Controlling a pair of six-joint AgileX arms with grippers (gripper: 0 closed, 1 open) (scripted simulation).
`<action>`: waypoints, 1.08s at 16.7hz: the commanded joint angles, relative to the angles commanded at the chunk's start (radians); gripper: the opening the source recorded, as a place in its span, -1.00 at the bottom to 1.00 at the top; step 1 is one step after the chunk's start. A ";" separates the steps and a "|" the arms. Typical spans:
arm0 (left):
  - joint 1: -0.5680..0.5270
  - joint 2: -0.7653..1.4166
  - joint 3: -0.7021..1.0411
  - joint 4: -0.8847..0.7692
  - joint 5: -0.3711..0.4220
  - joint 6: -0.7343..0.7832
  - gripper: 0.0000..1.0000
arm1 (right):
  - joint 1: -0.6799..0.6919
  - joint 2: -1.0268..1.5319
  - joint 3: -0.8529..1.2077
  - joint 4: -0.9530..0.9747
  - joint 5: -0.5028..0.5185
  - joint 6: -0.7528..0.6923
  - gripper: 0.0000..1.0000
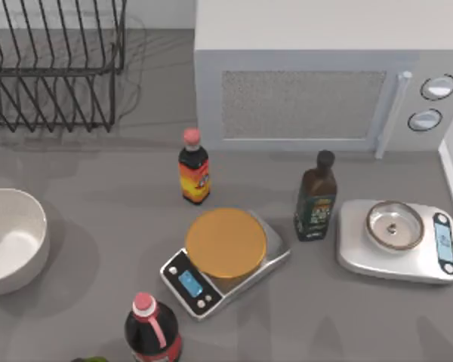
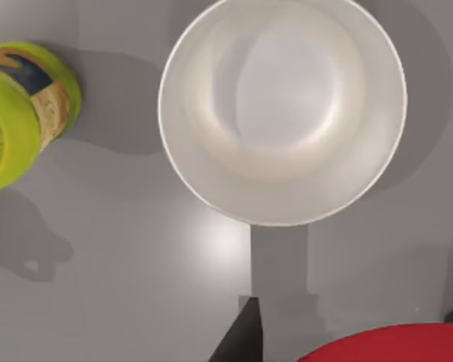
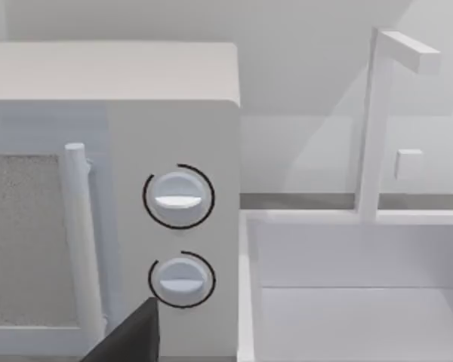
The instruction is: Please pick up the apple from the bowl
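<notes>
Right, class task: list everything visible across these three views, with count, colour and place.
bowl: one, white, table's left, empty
apple: one red rounded shape, probably it, by the left end effector, outside the bowl
bottles: three, dark; red-capped mid-table, red-capped at bottom edge, black-capped right of centre
scales: two; orange-plated, centre; silver, right
can: one, green, near bowl
microwave: one, white, back
rack: one, black wire, back left
sink: one, white, beside microwave
left end effector: dark, above table near bowl
right end effector: dark, facing microwave dials
</notes>
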 joint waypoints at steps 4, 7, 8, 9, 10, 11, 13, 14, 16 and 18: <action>-0.072 0.065 0.027 0.026 0.000 -0.072 -1.00 | 0.000 0.000 0.000 0.000 0.000 0.000 1.00; -0.213 0.174 0.065 0.082 0.001 -0.212 -1.00 | 0.000 0.000 0.000 0.000 0.000 0.000 1.00; -0.269 0.214 0.077 0.104 0.001 -0.268 -1.00 | 0.000 0.000 0.000 0.000 0.000 0.000 1.00; -0.325 0.253 0.090 0.127 0.001 -0.324 -1.00 | 0.000 0.000 0.000 0.000 0.000 0.000 1.00; -0.379 0.290 0.101 0.150 0.001 -0.377 -1.00 | 0.000 0.000 0.000 0.000 0.000 0.000 1.00; -0.427 0.324 0.110 0.172 0.001 -0.426 -1.00 | 0.000 0.000 0.000 0.000 0.000 0.000 1.00; -0.495 0.375 0.123 0.209 0.002 -0.494 -1.00 | 0.000 0.000 0.000 0.000 0.000 0.000 1.00; -0.513 0.390 0.126 0.221 0.002 -0.512 -1.00 | 0.000 0.000 0.000 0.000 0.000 0.000 1.00; -0.521 0.397 0.127 0.227 0.002 -0.519 -1.00 | 0.000 0.000 0.000 0.000 0.000 0.000 1.00; -0.517 0.395 0.124 0.224 0.003 -0.517 -1.00 | 0.000 0.000 0.000 0.000 0.000 0.000 1.00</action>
